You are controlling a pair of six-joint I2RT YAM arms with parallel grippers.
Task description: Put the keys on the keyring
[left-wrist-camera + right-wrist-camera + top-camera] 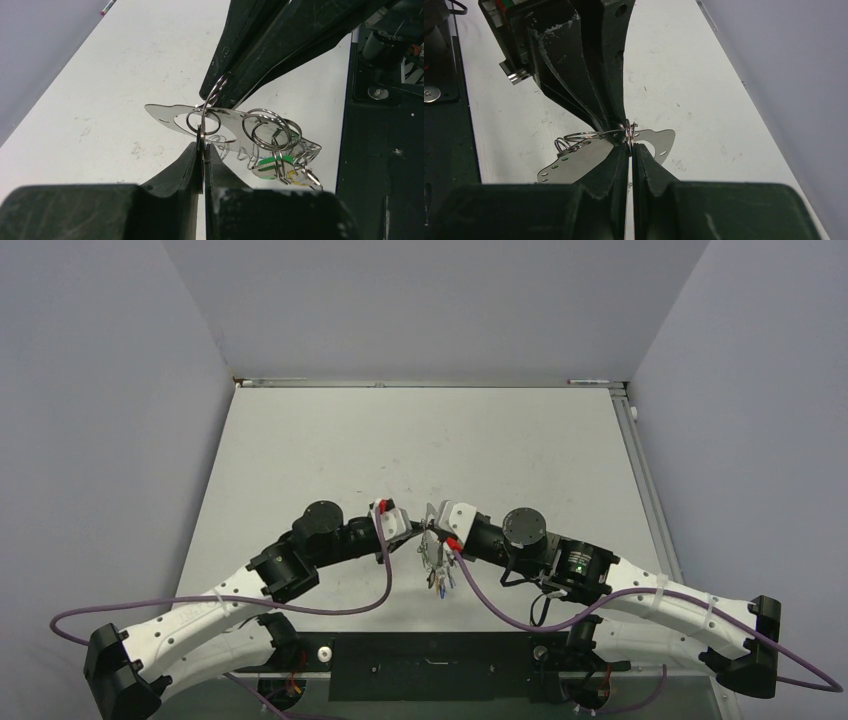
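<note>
My two grippers meet tip to tip above the table (420, 440). My left gripper (405, 526) (203, 146) is shut on a small split ring (204, 123) that passes through a flat silver plate (167, 114). My right gripper (437, 527) (630, 146) is shut on the thin wire keyring (216, 89) (584, 134) just above. Several more split rings (267, 131) hang on the plate. The keys (437, 575) dangle below, with a green head (270, 167) and a yellowish tag (296, 176) showing; the rest are hidden in the bunch.
A black mounting plate (430, 652) lies along the near table edge between the arm bases. Purple cables (330, 612) loop beside both arms. A pen (592, 382) lies at the far edge. Grey walls close in the left, right and far sides.
</note>
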